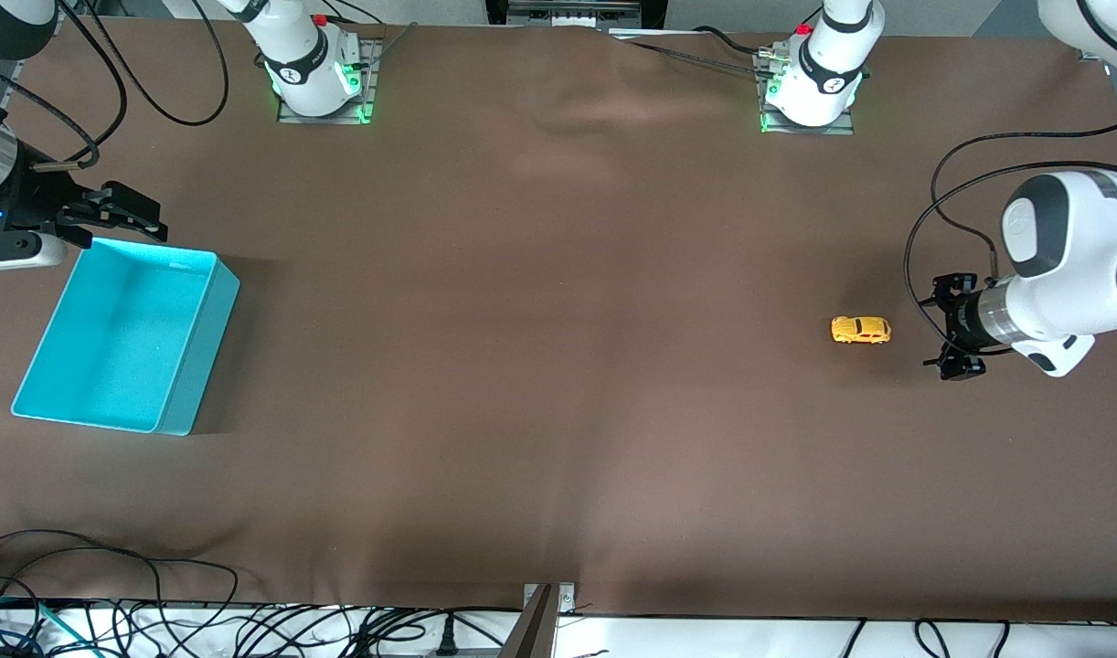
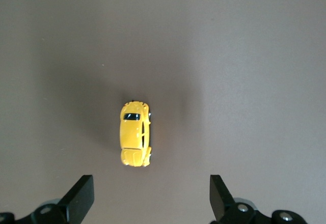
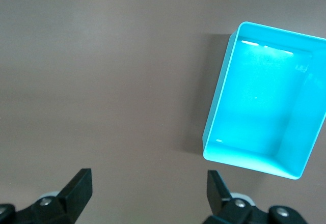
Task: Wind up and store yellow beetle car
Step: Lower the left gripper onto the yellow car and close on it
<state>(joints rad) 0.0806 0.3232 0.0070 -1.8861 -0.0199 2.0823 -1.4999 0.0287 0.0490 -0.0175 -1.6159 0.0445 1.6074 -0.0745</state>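
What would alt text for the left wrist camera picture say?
A tiny yellow beetle car sits on a brown table cloth, seen from straight above. The open left gripper shows its two black fingertips apart, not touching the car.

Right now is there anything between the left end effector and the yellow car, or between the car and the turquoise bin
Nothing visible. The left end effector, open, sits beside the yellow beetle car with only bare brown table between them. The stretch from the car to the turquoise bin at the right arm's end is bare too.
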